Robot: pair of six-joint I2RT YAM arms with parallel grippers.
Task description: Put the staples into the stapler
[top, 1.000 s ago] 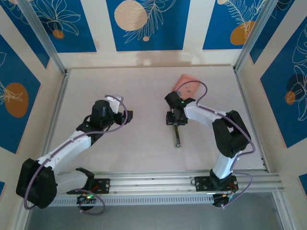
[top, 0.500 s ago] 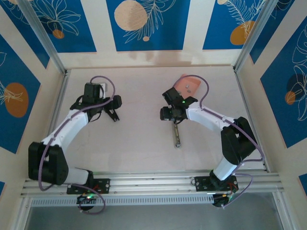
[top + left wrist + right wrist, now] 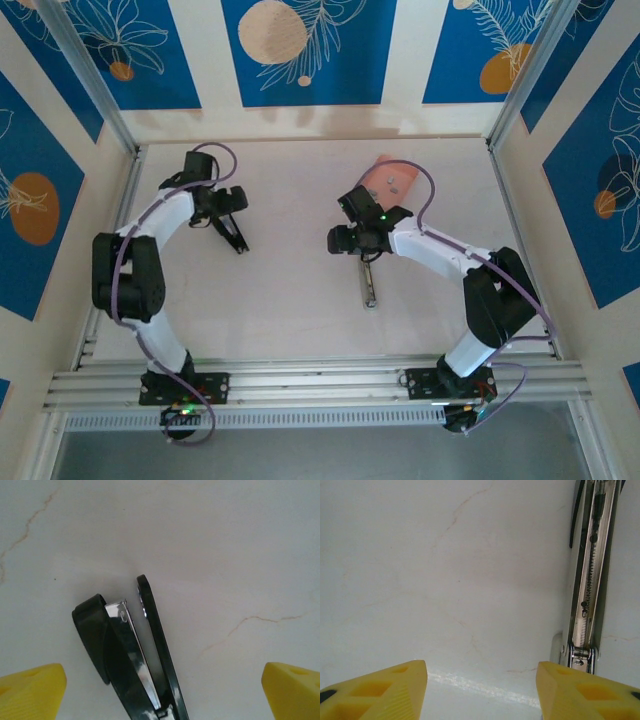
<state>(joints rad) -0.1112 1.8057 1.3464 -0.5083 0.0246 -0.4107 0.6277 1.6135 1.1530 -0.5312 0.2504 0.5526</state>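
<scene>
Loading looks barely begun. The left pincer (image 3: 162,685) is spread wide and empty, with the black stapler (image 3: 125,650) lying between its fingertips, cover and base splayed apart. The right pincer (image 3: 481,690) is wide and empty too; an open spring rail (image 3: 587,580) lies just ahead of 1 fingertip. The staples (image 3: 393,184) sit on the tray (image 3: 380,170) just beyond it, so I judge that picking up a strip and seating it are both left.

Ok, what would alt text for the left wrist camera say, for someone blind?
A black stapler lies partly open on a pale veined table, a shiny metal channel showing inside. The left gripper is open, its yellow fingertips at the bottom corners, either side of the stapler.
</scene>
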